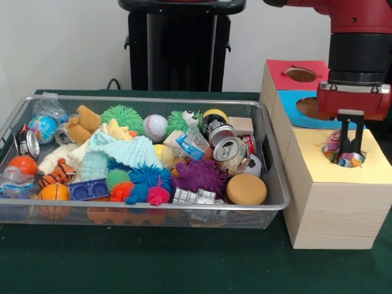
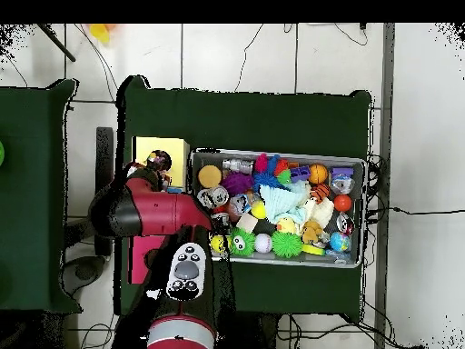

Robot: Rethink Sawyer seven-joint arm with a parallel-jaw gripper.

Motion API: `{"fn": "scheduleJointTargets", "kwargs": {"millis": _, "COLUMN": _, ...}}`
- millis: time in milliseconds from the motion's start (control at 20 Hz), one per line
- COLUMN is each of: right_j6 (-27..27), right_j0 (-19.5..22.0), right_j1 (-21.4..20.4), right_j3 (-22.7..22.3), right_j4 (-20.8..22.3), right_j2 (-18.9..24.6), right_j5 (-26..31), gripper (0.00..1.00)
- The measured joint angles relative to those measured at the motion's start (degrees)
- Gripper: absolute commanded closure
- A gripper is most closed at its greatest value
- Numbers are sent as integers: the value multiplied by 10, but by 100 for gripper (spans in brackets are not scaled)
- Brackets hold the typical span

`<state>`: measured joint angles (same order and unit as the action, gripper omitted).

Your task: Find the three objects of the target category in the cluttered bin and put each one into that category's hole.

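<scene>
poised in the yellow hole (image 1: 343, 153), gripper (image 1: 350, 149) pinching a multicoloured ball (image 1: 350, 160), ready for dropping in.

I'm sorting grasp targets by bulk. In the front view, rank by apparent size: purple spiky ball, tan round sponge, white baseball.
1. purple spiky ball
2. tan round sponge
3. white baseball

The baseball lies farther from the camera, so its true size may be understated.

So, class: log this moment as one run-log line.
end effector: in yellow section's hole | holds: multicoloured ball | box: beside mesh bin | bin: cluttered
</scene>
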<state>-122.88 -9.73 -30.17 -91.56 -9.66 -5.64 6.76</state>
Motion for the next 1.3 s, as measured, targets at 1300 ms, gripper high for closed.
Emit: {"fn": "scheduleJointTargets", "kwargs": {"millis": 1300, "right_j6": 0, "right_j0": 6, "right_j1": 40, "right_j3": 15, "right_j4": 0, "right_j2": 8, "right_j5": -54, "gripper": 100}}
